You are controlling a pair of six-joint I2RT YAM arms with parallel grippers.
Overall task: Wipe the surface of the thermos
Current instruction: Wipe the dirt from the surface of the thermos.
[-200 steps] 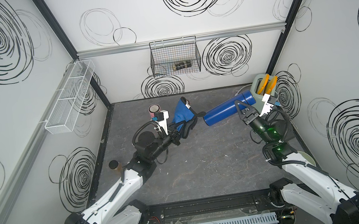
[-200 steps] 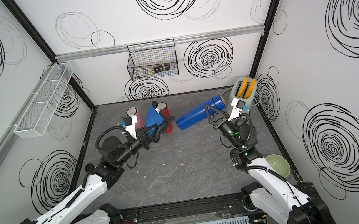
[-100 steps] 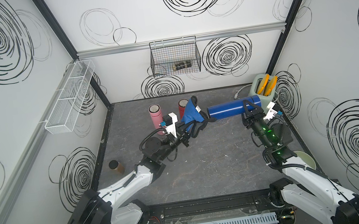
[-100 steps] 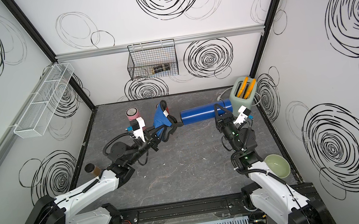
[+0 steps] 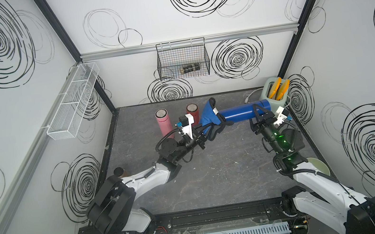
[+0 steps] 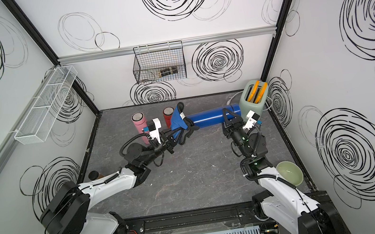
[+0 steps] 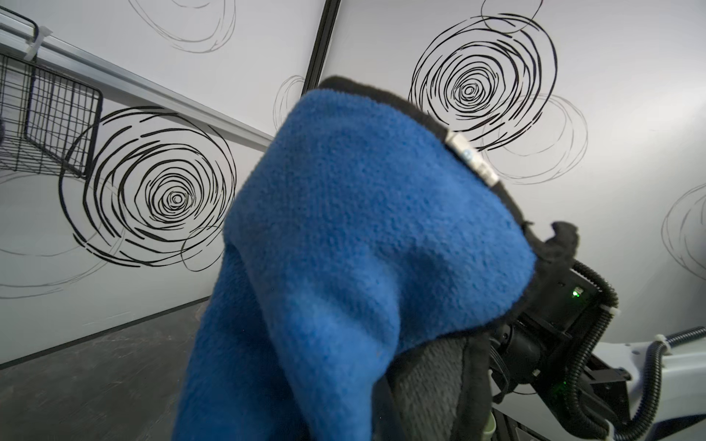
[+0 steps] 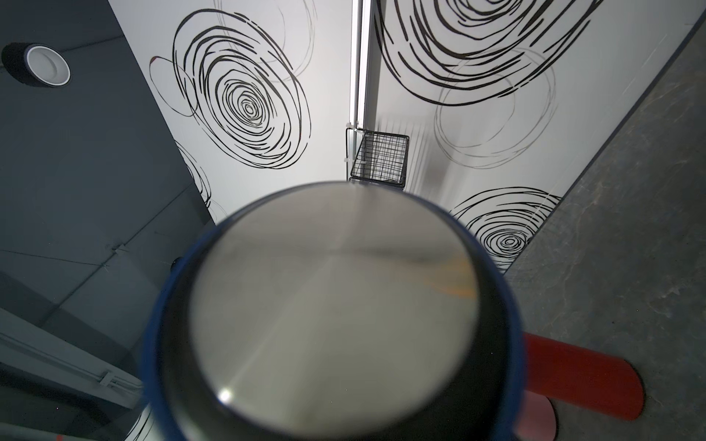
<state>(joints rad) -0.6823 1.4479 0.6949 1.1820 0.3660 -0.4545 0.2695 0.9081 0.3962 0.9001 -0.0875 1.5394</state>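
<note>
R gripper (image 5: 260,112) grips thermos (image 5: 238,113) near its base, held level in mid-air. L gripper (image 5: 205,133) pinched tight on cloth (image 5: 208,117), draped over the thermos end farthest from R gripper. Wipe prob. just starting; barrel btwn cloth & R gripper left.

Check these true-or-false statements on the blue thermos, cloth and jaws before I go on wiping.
1. The blue thermos lies on the table. False: the right jaws hold it about level in the air.
2. The cloth drapes over the thermos's free end. True.
3. The left jaws are open and empty. False: they are shut on the cloth.
4. The pink flask and red flask stand upright. True.
5. The basket is empty. False: a dark item lies in it.
</note>
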